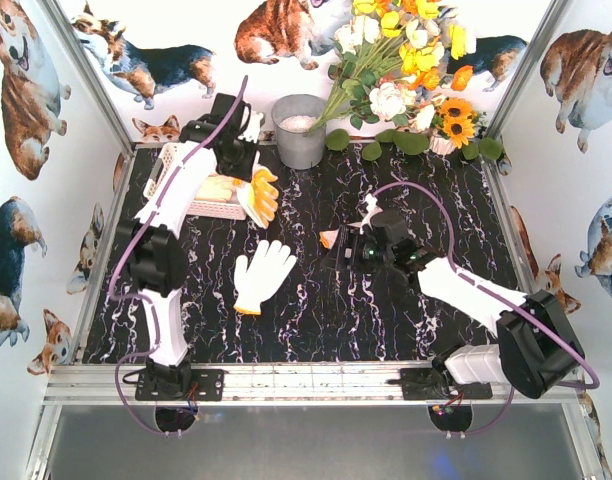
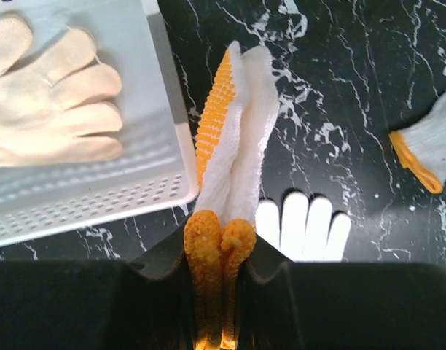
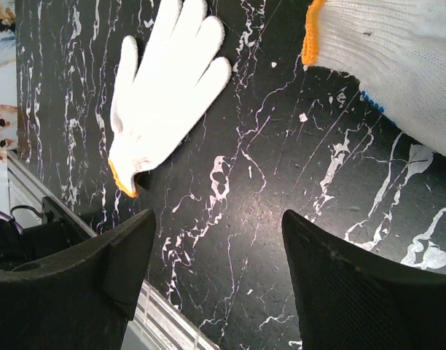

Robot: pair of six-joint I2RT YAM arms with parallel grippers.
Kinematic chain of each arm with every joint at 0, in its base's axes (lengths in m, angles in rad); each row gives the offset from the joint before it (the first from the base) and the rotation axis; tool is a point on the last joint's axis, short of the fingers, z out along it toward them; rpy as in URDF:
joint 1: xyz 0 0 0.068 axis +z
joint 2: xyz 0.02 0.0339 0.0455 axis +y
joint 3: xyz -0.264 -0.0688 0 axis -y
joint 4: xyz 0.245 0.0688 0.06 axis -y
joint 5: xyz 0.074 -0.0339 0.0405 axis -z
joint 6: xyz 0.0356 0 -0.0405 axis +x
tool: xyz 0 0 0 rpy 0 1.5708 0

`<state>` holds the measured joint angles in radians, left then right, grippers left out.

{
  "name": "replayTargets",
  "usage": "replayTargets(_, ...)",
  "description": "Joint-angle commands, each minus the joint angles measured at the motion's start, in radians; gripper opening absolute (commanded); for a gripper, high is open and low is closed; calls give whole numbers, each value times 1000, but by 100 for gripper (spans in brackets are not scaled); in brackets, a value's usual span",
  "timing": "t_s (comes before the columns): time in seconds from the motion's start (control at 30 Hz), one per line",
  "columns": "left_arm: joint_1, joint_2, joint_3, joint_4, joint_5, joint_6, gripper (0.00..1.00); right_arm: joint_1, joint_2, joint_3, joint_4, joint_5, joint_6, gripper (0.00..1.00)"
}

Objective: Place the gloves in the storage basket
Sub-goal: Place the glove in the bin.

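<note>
Yellow-palmed glove (image 2: 234,138): clamped at one end in the left claw (image 2: 221,244), folded lengthwise. It hangs just outside the basket (image 2: 99,200), beside its rim and over the desk (image 1: 316,320), not yet above the basket floor. One cream glove (image 2: 52,95) lies flat inside the basket.

Further out: a white glove (image 1: 261,275) lies spread on the desk near the middle, touching nothing. A glove with an orange cuff and a blue edge (image 3: 398,65) lies just beyond the right claw (image 3: 217,226). That claw's jaws stand apart and empty, low over the desk between these two loose gloves.

Step in hand, as I judge it: delivery of the second glove, at the carry stage.

Next move calls for shifting the left claw sideways until the glove hangs wholly over the basket floor, then parting the jaws. If released too near the rim, the glove could drape over the edge. At least two gloves are left to fetch.
</note>
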<state>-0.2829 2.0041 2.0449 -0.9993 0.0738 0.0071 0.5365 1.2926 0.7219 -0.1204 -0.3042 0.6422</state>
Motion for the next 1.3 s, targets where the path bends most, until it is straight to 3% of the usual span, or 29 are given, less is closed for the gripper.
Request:
replayTargets(0.0,38,60,128,-25,57,42,0,2,16,37,79,-18,13,72)
replayTargets(0.8,204,161,169,112,-13,50,0,62,148,120,108,-54,55,71)
replayTargets(1.27,272,148,169,125,29,37,0,93,169,132,113,-49,76,70)
